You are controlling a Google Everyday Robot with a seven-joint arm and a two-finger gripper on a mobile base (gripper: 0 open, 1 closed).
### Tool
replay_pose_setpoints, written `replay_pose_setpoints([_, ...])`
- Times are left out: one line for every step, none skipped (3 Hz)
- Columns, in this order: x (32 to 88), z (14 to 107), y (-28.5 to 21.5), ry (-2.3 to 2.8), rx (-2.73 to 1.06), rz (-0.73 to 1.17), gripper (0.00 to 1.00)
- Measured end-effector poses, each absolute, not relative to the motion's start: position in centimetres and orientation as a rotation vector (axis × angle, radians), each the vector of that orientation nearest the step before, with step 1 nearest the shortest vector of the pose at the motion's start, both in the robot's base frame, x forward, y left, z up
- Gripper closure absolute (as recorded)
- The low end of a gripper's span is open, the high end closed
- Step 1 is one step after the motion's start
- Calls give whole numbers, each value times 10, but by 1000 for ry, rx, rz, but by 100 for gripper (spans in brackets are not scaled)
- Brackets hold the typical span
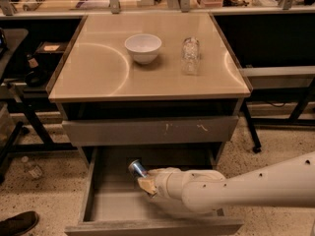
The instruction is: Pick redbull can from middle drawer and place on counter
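The redbull can [137, 168] is seen tilted inside the open middle drawer [112, 206], its shiny silver end turned up and to the left, its lower end hidden in the gripper [144, 180]. The gripper is closed on the can's lower part, tan pads pressed against it, and the can is held above the back-centre part of the grey drawer floor. The gripper is carried by a white arm [241, 188] that reaches in from the lower right across the drawer's right side.

Just above the drawer, a shut grey drawer front [147, 131] with white scuff marks is seen. The cabinet is topped by the glossy beige counter [93, 80], on which a white bowl [143, 47] and a clear bottle [190, 55] are set apart from each other. On the speckled floor at the lower left, a dark shoe [17, 223] is visible.
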State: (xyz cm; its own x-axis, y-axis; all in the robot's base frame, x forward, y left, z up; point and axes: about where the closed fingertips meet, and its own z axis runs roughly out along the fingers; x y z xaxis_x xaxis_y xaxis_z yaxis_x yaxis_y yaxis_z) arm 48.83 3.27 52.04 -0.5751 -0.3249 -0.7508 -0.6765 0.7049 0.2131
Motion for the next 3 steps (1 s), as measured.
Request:
replay_pose_setpoints([485, 533, 26, 2226, -729, 616, 100])
replay_pose_setpoints([477, 554, 19, 2269, -686, 591, 100])
replay_pose_setpoints([468, 584, 19, 2287, -656, 574, 100])
